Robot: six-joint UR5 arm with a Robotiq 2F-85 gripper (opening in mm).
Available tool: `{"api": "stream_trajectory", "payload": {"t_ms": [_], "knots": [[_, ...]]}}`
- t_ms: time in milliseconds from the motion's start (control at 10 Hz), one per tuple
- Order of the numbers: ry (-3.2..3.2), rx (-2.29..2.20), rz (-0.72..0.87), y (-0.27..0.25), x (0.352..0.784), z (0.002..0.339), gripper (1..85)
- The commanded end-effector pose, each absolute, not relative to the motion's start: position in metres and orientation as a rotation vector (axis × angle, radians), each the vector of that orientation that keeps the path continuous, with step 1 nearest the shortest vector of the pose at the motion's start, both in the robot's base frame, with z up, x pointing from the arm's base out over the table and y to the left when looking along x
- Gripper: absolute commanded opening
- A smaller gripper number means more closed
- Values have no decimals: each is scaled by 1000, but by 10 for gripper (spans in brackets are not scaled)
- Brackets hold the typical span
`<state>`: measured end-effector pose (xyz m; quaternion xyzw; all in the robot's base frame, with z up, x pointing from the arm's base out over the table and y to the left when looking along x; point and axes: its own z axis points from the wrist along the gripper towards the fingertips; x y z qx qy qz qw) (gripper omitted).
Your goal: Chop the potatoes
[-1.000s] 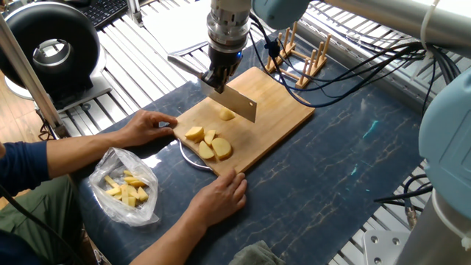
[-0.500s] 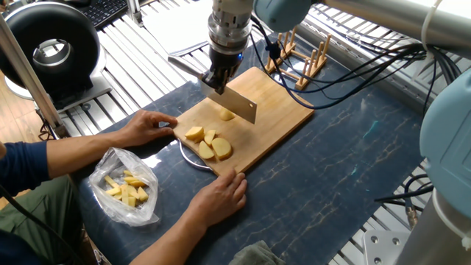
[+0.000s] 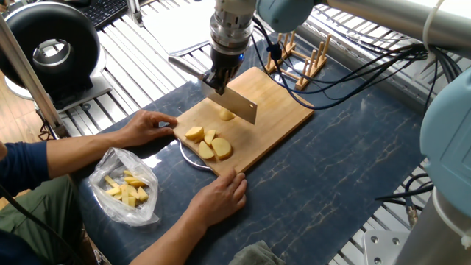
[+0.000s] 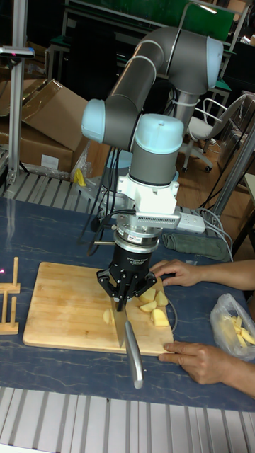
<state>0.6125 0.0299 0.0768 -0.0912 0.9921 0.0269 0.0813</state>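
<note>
Pale yellow potatoes lie on a wooden cutting board [image 3: 283, 110] [image 4: 64, 304]. Several cut pieces [image 3: 208, 144] [image 4: 156, 306] are piled at the board's near end. One separate piece [image 3: 227, 114] [image 4: 108, 316] sits mid-board, right beside the blade. My gripper [image 3: 218, 78] [image 4: 125, 289] points straight down over the board and is shut on the blade of a cleaver-like knife [image 3: 240, 104] [image 4: 132, 350]. The blade hangs just above the board next to the lone piece; whether it touches is unclear.
A person's hands [image 3: 147, 126] [image 3: 221, 196] hold the board's near corners. A clear plastic bag [image 3: 126, 188] of yellow pieces lies beside them. A metal loop handle shows at the board's near edge. A wooden rack [image 3: 300, 60] stands behind it, and a black round device [image 3: 48, 48] at far left.
My wrist has shifted very slightly downward. The knife, potatoes and hands look unchanged.
</note>
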Motion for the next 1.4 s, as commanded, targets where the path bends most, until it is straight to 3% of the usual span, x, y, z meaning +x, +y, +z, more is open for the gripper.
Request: {"api": "stream_trajectory", "payload": {"t_ms": [0, 1100, 1300], "knots": [[2955, -270, 100, 29, 614, 76, 10], [2925, -273, 92, 24, 612, 64, 10], [2947, -284, 89, 20, 602, 75, 10]]}}
